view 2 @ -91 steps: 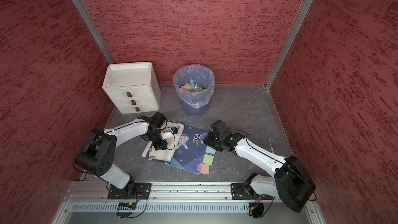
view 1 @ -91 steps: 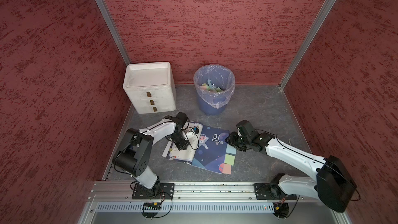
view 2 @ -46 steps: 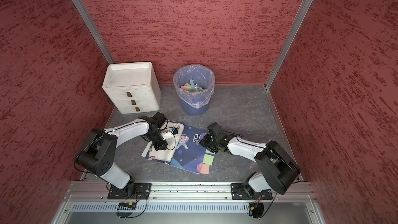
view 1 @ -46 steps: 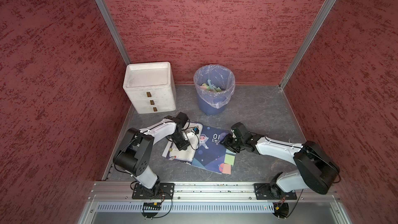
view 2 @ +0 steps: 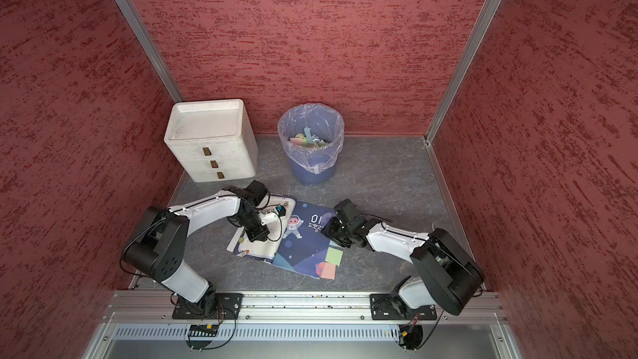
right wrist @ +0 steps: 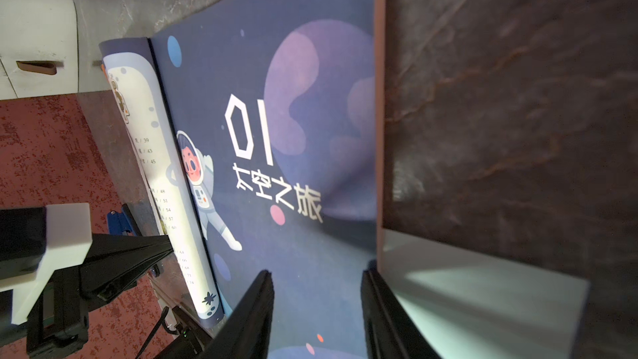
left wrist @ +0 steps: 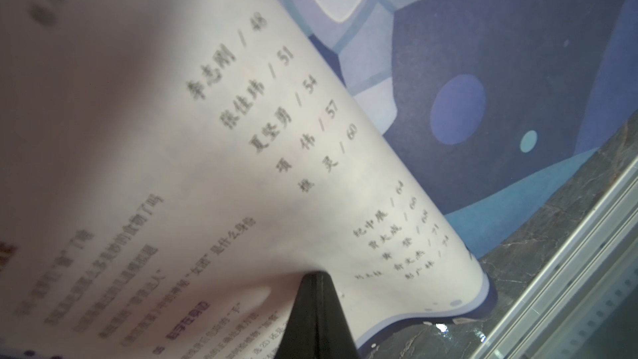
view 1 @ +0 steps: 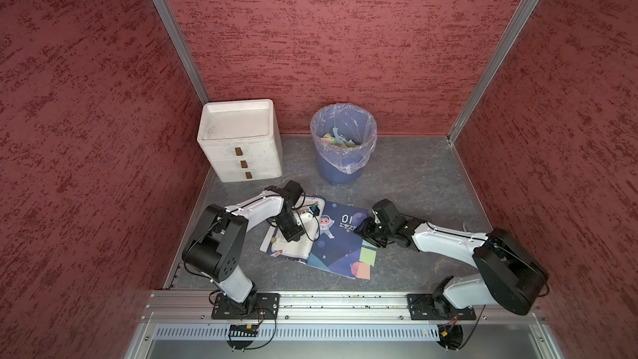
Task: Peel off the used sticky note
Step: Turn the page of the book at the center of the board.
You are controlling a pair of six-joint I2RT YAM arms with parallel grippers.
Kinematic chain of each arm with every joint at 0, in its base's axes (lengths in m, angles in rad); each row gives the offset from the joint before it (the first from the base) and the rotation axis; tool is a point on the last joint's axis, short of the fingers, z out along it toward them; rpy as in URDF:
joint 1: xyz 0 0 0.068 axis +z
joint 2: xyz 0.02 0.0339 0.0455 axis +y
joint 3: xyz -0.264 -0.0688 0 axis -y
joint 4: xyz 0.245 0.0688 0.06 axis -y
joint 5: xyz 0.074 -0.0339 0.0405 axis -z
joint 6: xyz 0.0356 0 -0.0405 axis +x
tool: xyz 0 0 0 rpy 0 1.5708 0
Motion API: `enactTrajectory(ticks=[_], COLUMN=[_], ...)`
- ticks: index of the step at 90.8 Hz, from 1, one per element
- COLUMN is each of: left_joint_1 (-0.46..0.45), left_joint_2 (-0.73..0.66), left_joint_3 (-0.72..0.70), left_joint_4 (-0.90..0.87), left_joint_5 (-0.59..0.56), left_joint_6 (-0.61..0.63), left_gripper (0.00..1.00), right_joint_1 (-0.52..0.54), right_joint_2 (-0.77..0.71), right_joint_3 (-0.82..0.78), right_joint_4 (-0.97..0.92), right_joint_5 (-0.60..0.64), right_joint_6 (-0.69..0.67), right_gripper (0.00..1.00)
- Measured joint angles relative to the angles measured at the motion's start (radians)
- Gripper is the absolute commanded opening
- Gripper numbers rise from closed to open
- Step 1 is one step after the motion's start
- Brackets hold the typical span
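left gripper (left wrist: 316, 276) jaws together, tip pressing white page (left wrist: 172, 132) of open book (view 1: 336, 250), right gripper (right wrist: 316, 272) jaws apart, empty, over dark page (right wrist: 303, 246), one finger (right wrist: 383, 316) just beside light blue sticky note, pink sticky note (view 1: 362, 270) touching green one at page corner

Book page (left wrist: 145, 139) text blurred close up; left pincer (left wrist: 316, 279) cut by view edge; bin (view 1: 340, 171) contents indistinct.

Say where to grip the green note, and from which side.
Probably its free flap: the green note overhangs the outer edge of the book, toward the right gripper. Come in low from that side, one jaw over, one under.
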Motion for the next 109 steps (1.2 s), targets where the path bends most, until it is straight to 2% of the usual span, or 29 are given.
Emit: enactTrajectory(ticks=[30,65,109], left_joint_1=[-0.010,-0.012,-0.019], left_joint_2=[0.006,0.011,0.029], left_joint_3=[0.000,0.000,0.000], left_joint_4=[0.003,0.002,0.010], left_joint_5=[-0.006,-0.011,-0.012], left_joint_6=[0.000,0.000,0.000], left_gripper=[0.03,0.02,0.01], right_joint_1=[0.000,0.000,0.030], right_joint_2=[-0.050,0.065,0.076], right_joint_3=[-0.024,0.031,0.078], right_joint_4=[-0.037,0.012,0.023], right_joint_5=[0.014,-0.034,-0.069], right_joint_6=[-0.006,-0.015,-0.034], right_gripper=[0.47,0.46,0.46])
